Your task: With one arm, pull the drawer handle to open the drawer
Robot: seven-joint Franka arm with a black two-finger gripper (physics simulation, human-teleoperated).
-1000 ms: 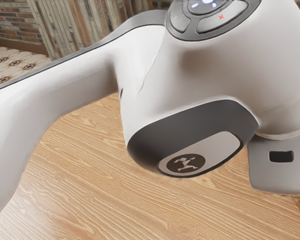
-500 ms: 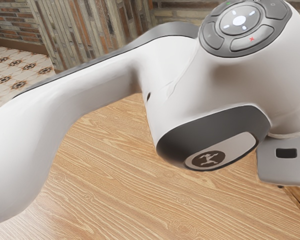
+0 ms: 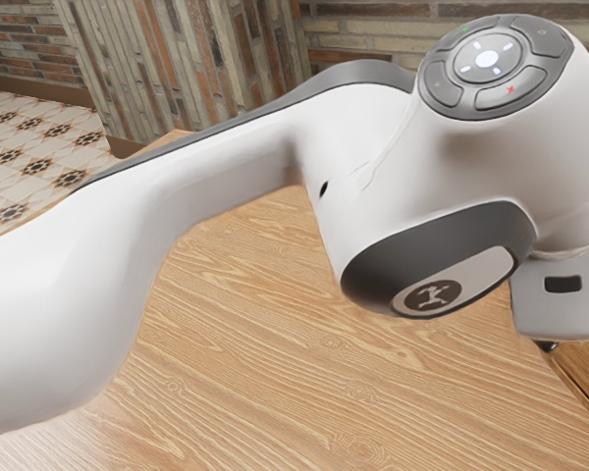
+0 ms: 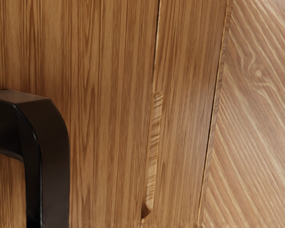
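A black drawer handle (image 4: 42,156) curves across the wooden drawer front (image 4: 109,71) close under my hand in the wrist view. A narrow seam (image 4: 154,118) runs along the front beside the handle. In the exterior view my white arm (image 3: 226,226) stretches from the left across the wooden top. Its last joint (image 3: 442,226) hides most of the grey hand body (image 3: 560,304) at the far right edge. The drawer itself is mostly out of frame there.
A wooden tabletop (image 3: 275,373) lies under the arm. Behind it stands a brick and plank wall (image 3: 177,59), with patterned floor tiles (image 3: 29,147) at the exterior view's left. In the wrist view a diagonal-grained wooden surface (image 4: 261,142) borders the drawer front.
The arm's last joint and the grey hand have shifted toward the exterior view's right. The button ring on the joint has come fully into view.
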